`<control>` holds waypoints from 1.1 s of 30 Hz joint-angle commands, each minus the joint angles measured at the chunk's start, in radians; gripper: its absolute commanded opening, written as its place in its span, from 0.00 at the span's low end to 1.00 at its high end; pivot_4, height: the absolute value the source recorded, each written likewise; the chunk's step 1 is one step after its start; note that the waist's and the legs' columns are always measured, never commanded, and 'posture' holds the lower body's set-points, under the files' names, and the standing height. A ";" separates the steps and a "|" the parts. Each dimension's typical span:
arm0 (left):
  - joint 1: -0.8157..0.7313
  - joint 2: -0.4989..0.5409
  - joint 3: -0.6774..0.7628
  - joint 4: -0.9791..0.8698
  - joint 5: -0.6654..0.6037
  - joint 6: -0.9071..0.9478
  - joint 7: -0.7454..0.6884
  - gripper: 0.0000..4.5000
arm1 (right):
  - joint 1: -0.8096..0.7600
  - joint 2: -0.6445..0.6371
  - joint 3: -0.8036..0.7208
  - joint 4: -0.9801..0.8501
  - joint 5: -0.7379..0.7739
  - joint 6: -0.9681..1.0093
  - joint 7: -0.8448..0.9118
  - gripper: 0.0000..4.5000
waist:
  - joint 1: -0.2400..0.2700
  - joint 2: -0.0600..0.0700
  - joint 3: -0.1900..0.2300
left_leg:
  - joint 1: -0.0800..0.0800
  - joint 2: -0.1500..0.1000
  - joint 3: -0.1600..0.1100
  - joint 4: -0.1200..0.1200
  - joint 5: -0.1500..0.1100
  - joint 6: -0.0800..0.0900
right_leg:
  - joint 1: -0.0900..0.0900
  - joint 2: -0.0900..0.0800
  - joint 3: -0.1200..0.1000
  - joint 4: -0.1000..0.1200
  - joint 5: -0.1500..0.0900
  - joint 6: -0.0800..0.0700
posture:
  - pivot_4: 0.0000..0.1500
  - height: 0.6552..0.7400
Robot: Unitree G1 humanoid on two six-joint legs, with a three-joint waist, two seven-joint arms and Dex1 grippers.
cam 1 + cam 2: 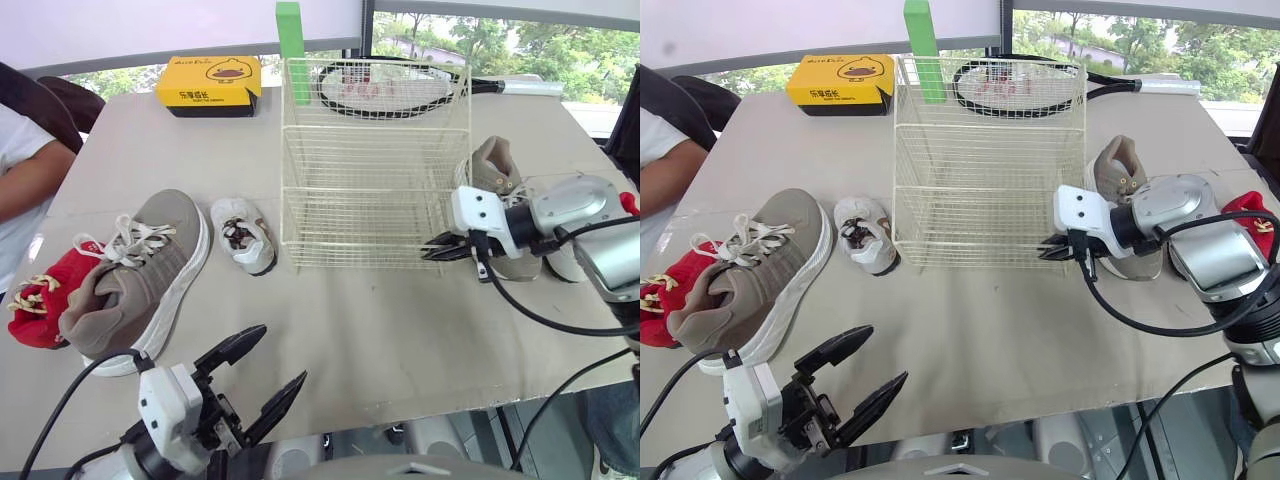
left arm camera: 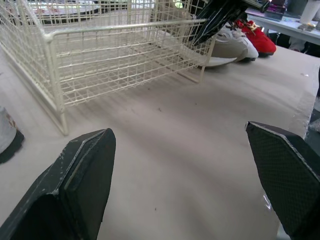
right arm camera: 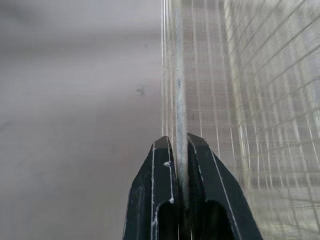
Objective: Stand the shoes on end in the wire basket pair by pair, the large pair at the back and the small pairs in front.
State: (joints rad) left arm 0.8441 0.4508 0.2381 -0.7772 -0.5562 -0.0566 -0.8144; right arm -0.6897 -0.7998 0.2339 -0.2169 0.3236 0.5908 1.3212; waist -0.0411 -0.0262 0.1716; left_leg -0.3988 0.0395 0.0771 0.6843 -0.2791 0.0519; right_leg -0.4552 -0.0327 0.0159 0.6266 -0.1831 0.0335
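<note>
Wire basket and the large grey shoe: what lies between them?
A small white shoe, on its sole, between wire basket and large grey shoe; left eye view.

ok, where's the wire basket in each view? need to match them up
Left eye view: wire basket in the middle of the picture, on the table.
Right eye view: middle, a little toward the robot's right.
Left wrist view: ahead of the open left gripper, across bare tabletop.
Right wrist view: at the fingertips, mesh beyond.
Shared landmark: right gripper shut on the basket's near top rim, by the right corner.

Stereo overhead, wrists low; basket point(image 1: 375, 200) shared
</note>
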 commanded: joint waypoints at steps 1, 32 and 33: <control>-0.014 0.015 0.023 -0.055 -0.035 0.017 0.024 1.00 | 0.001 0.025 -0.147 -0.067 0.151 0.033 -0.013 0.07 | 0.002 0.000 0.000 | 0.000 0.000 -0.001 0.000 0.000 0.000 | 0.000 0.000 0.000 0.000 0.000 0.000 | 1.00 1.00; -0.219 0.077 0.620 0.126 -0.434 0.373 0.337 1.00 | 0.362 0.207 -0.214 -0.398 0.400 -0.092 -0.276 0.98 | 0.024 -0.004 -0.003 | 0.004 0.001 -0.002 0.001 0.001 -0.001 | 0.006 -0.001 -0.003 0.001 0.001 -0.001 | 1.00 1.00; -0.189 0.082 0.681 0.145 -0.477 0.376 0.301 1.00 | 0.355 0.211 -0.210 -0.393 0.408 -0.089 -0.274 0.98 | 0.025 -0.004 -0.003 | 0.004 0.001 -0.002 0.001 0.001 -0.001 | 0.006 -0.001 -0.003 0.001 0.001 -0.001 | 1.00 1.00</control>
State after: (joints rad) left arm 0.6244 0.5179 0.7977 -0.6420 -0.9607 0.3345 -0.4634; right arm -0.3151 -0.5927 0.0276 -0.5964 0.7020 0.5193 1.0369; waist -0.0163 -0.0306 0.1683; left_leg -0.3949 0.0406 0.0748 0.6856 -0.2785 0.0508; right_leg -0.4493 -0.0334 0.0126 0.6272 -0.1827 0.0325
